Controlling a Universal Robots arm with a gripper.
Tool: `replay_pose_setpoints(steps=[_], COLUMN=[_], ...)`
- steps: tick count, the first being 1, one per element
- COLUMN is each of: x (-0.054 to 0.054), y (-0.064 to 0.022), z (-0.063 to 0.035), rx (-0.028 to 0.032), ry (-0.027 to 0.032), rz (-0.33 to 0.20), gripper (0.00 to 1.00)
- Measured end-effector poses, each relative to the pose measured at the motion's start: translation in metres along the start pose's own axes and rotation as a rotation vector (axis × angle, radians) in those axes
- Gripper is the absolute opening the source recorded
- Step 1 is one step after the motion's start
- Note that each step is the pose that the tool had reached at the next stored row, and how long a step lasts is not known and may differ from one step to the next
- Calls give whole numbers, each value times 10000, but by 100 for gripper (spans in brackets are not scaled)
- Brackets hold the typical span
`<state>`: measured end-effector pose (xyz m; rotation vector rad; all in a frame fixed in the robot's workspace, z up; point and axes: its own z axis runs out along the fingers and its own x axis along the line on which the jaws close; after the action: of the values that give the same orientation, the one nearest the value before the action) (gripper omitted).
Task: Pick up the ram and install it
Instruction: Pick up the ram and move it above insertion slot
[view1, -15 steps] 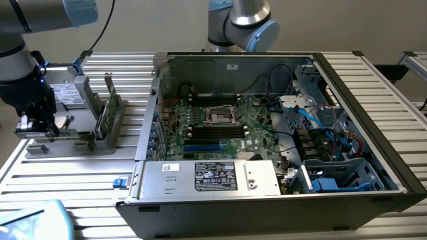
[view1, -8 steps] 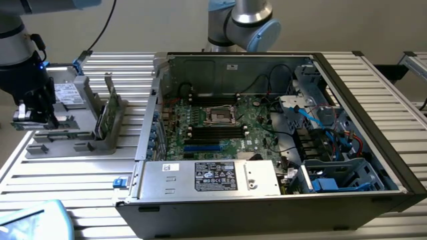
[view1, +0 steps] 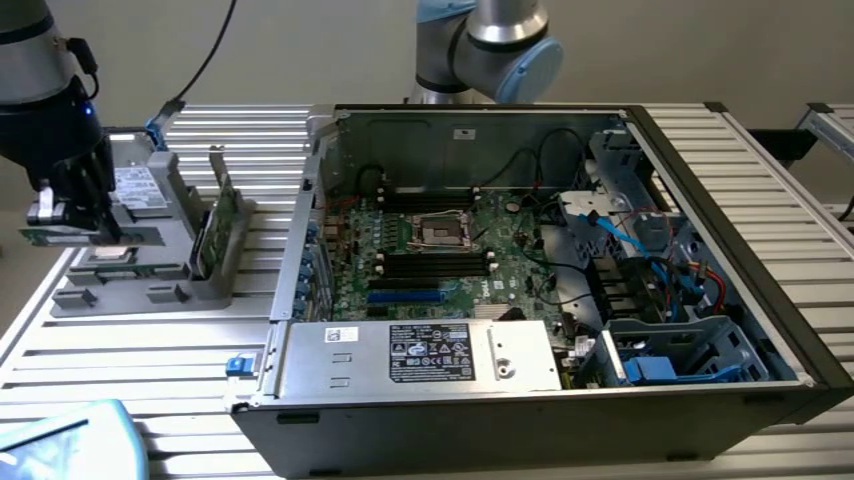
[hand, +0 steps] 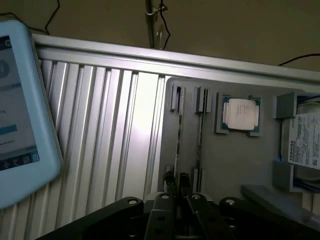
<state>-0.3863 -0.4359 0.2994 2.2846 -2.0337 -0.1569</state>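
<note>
Claw (view1: 72, 228): clenched on the ram (view1: 56, 237), which is held level.
Ram: held just above the grey holder (view1: 134, 295), at 9 o'clock of the open computer case (view1: 467, 430).

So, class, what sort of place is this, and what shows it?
Likely a robotics lab for computer assembly: an open black metal desktop case, a ribbed aluminium table, a grey parts fixture.

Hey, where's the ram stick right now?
In the exterior view the ram is at the far left, gripped by the gripper just above the gray parts tray, left of the upright green card.
</note>
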Motion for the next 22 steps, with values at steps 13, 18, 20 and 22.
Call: replay_pose_setpoints(steps=[13, 18, 20, 22], x=[90, 128, 145, 163], y=[-300, -434, -493, -554], z=[-546, -757, -833, -903], rx=[-177, -230, -247, -266], ry=[-69, -93, -100, -105], rz=[-4, -8, -7, -7], gripper=[14, 14, 14, 14])
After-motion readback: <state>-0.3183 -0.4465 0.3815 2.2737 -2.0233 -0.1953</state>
